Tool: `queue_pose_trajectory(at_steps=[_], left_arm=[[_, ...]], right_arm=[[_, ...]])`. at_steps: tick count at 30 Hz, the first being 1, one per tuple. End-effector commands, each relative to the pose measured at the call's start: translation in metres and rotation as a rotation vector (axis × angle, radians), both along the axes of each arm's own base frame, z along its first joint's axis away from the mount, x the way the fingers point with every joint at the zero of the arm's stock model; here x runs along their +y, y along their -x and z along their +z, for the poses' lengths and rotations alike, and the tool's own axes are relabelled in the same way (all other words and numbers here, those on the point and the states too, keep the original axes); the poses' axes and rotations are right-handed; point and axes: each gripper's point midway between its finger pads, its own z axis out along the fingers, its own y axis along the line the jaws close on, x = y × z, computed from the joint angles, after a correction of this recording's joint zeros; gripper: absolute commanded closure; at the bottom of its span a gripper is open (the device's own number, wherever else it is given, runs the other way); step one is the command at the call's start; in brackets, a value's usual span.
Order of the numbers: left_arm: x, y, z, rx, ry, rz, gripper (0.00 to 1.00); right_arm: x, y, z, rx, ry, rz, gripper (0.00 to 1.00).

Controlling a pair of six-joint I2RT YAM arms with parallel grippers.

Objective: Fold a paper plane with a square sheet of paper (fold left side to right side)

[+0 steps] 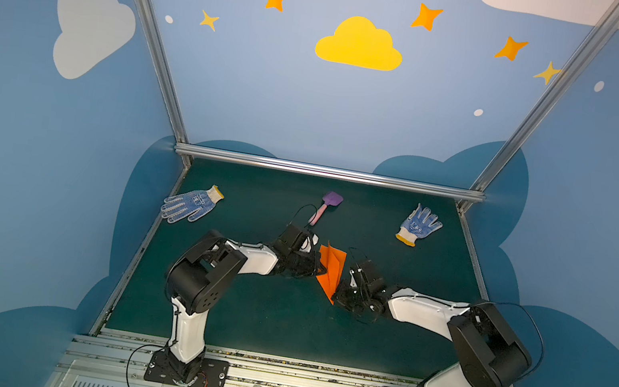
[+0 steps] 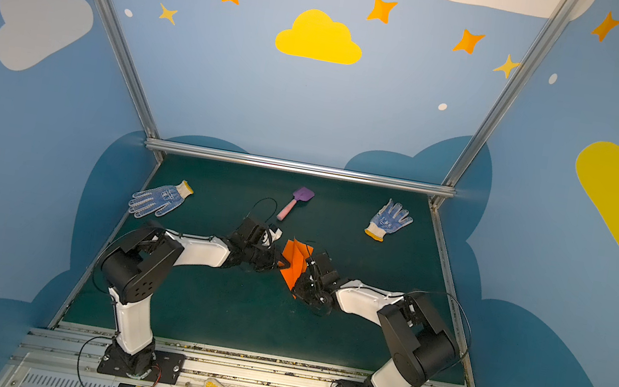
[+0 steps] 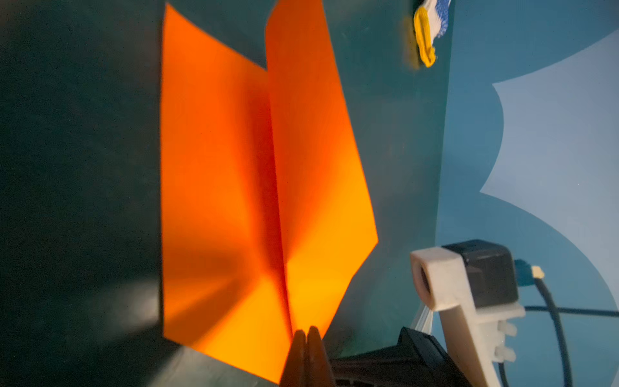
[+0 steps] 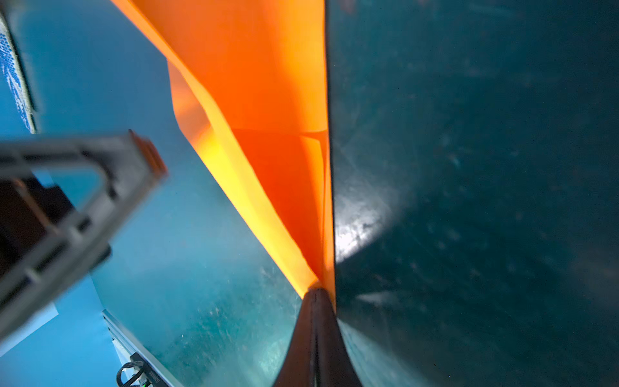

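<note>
Table (image 1: 278, 324): dark green mat.
Left gripper (image 3: 306, 335): jaws pressed together, pinching the orange paper (image 3: 268, 201) at its centre crease.
Right gripper (image 4: 316, 293): jaws closed, pinching the paper's narrow end.
Orange paper (image 1: 332, 267): folded, mid-table, between both grippers.
Spatula (image 1: 326, 205): behind, apart.

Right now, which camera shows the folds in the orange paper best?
The left wrist view: the orange paper fills it, with the centre crease and both flaps plain. The right wrist view sees the paper at a slant. In both top views the paper is small and distant.
</note>
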Motion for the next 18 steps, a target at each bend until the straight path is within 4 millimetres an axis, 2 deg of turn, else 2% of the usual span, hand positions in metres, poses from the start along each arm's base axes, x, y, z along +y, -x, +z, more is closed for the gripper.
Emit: queue_pose_trajectory(at_steps=[1, 11, 18], left_arm=[[-0.011, 0.019, 0.002, 0.014, 0.026, -0.05, 0.96], [-0.023, 0.041, -0.01, 0.035, 0.052, -0.086, 0.96], [-0.022, 0.043, -0.022, 0.05, 0.041, -0.089, 0.96]], right_arm=[[-0.035, 0.03, -0.039, 0.125, 0.151, -0.021, 1.0], [-0.035, 0.03, -0.038, 0.126, 0.155, -0.021, 1.0], [-0.036, 0.03, -0.038, 0.128, 0.155, -0.023, 1.0]])
